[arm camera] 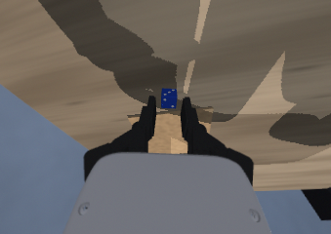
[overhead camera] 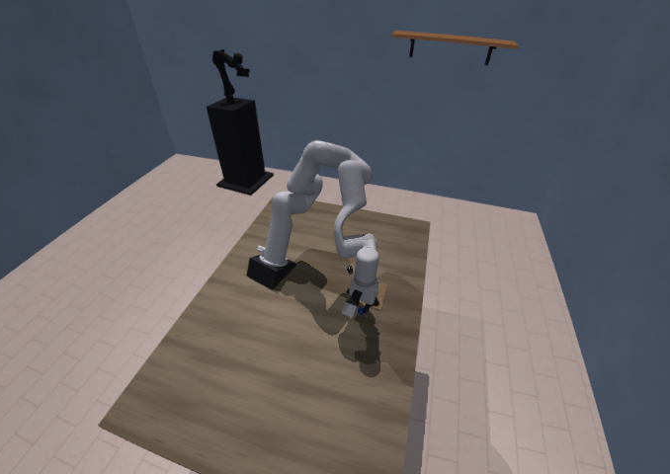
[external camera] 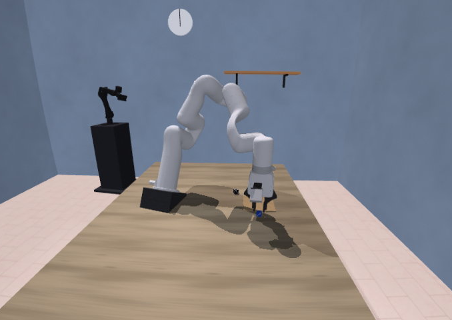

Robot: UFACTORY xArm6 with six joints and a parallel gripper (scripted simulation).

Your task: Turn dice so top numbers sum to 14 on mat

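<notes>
At the far left a black pedestal [external camera: 113, 156] with a small camera arm stands on the floor, away from the work. Next comes the arm's base [external camera: 159, 199], bolted near the table's [external camera: 159, 264] far end, so the arm has to fold over and down to reach the working spot. To the right of the base a small black die [external camera: 236, 191] lies on the bare wood, apart from the mat [external camera: 271, 206], so it seems to need carrying onto the mat. Then the gripper [external camera: 259, 207] hangs pointing straight down at the mat's near edge, low over the surface. Its fingers are spread part way with a plain gap between them, and they pinch nothing. The blue die [arm camera: 169, 97] sits in line with that gap, just past the fingertips. It lies at or just off the mat's near edge, and I cannot tell which. The straddling pose looks like a setup for closing on that die's side faces, either to tip it onto another face or to draw it onto the mat. Its top number is too small to read. The third die is not visible, possibly hidden behind the gripper.
</notes>
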